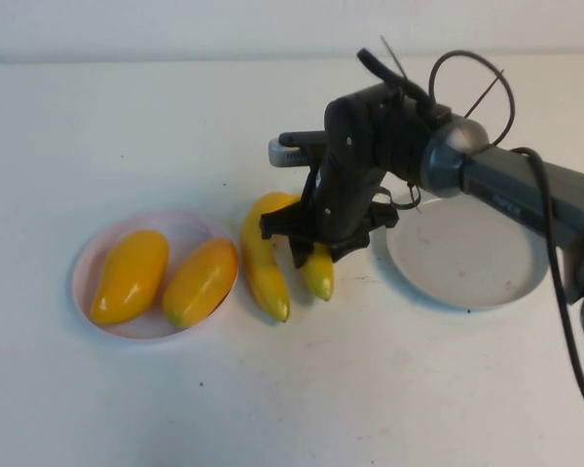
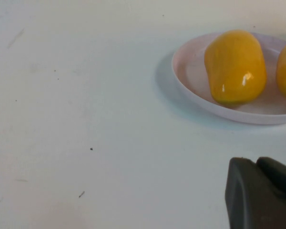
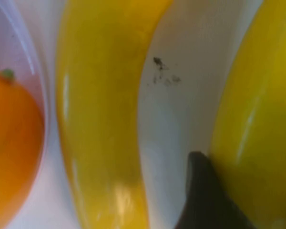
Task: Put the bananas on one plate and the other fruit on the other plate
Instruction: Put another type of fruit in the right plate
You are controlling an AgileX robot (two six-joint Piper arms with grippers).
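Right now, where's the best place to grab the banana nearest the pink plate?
Probably mid-length on that banana, from above, fingers across its narrow width: it lies flat, long and slim. The right gripper sits over the other banana; the left gripper idles near the pink plate.

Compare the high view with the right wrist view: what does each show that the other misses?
Only the high view shows the grey-blue plate, bare, the whole pink plate with both mangoes on it, and the right pincer lowered over the right-hand banana. The left pincer is out of that view.

Only the right wrist view shows, close up, a dark fingertip against that banana, and dark specks on the table between the bananas.

Both show the left-hand banana lying beside the pink plate's rim, off any plate.
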